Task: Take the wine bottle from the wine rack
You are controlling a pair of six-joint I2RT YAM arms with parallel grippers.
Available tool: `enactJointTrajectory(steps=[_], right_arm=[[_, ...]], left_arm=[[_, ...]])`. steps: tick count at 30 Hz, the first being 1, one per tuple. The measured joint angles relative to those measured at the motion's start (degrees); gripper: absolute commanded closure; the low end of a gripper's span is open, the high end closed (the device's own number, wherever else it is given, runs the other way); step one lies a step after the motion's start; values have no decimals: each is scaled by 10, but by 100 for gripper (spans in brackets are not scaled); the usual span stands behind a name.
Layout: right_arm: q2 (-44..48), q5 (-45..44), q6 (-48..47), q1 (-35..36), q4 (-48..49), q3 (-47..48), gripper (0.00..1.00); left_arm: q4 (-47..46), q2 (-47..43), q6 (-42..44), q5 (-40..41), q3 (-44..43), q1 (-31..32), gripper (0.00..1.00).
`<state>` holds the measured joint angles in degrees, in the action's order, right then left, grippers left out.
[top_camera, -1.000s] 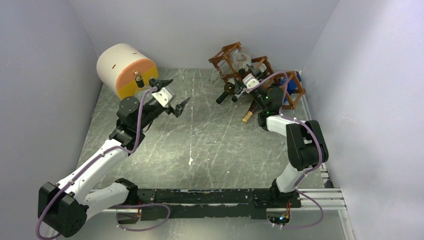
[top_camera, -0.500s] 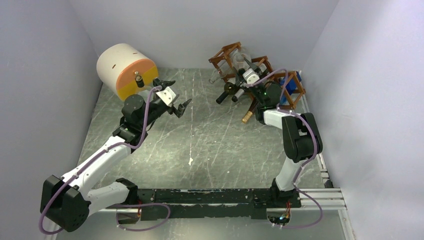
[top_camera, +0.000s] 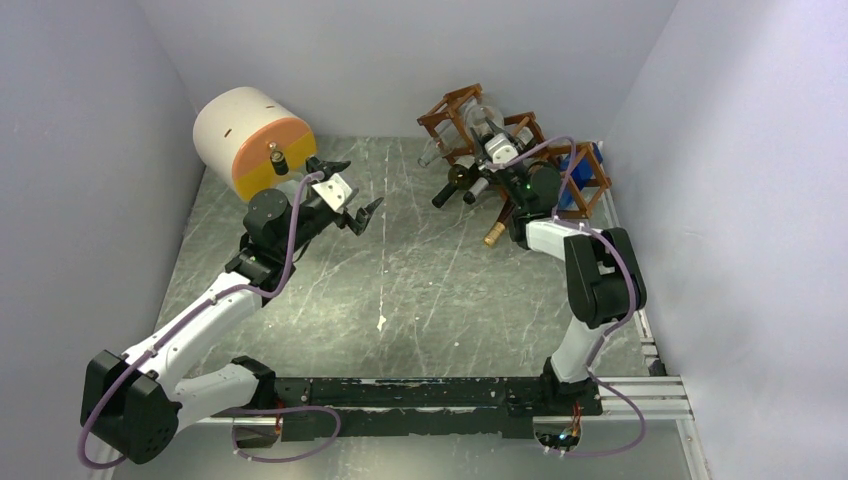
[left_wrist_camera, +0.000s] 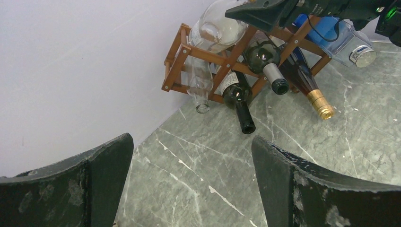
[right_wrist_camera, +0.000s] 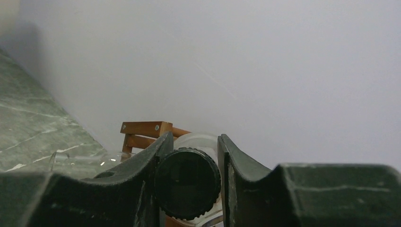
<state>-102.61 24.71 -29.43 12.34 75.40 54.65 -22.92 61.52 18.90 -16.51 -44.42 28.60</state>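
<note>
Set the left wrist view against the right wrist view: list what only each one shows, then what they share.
Only the left wrist view: the open left gripper, and the stored bottles from the front, including a gold-foil bottle, a clear bottle and a blue container. Only the right wrist view: the right gripper closed on a round black cap, seen end-on. Both: the wine rack, the marbled table, the white wall, and the right gripper, just a dark shape at the left wrist view's top edge.
</note>
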Motion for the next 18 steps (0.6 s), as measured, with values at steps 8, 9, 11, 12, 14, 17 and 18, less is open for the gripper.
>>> enactJointTrajectory(steps=[8,9,11,12,14,17,18], right_arm=[[51,-71,43,14,-123,55,100],[59,-80,52,18,-136,63,100],[74,-93,60,23,-154,73,100],[80,-104,61,26,-163,79,100],[86,-121,64,26,-180,94,100],[90,-143,71,28,-214,115,100],[90,-152,74,30,-227,122,100]], left_arm=[[0,0,0,0,0,0,2],[0,0,0,0,0,0,2],[0,0,0,0,0,0,2],[0,0,0,0,0,0,2],[0,0,0,0,0,0,2],[0,0,0,0,0,0,2],[0,0,-1,0,0,0,2]])
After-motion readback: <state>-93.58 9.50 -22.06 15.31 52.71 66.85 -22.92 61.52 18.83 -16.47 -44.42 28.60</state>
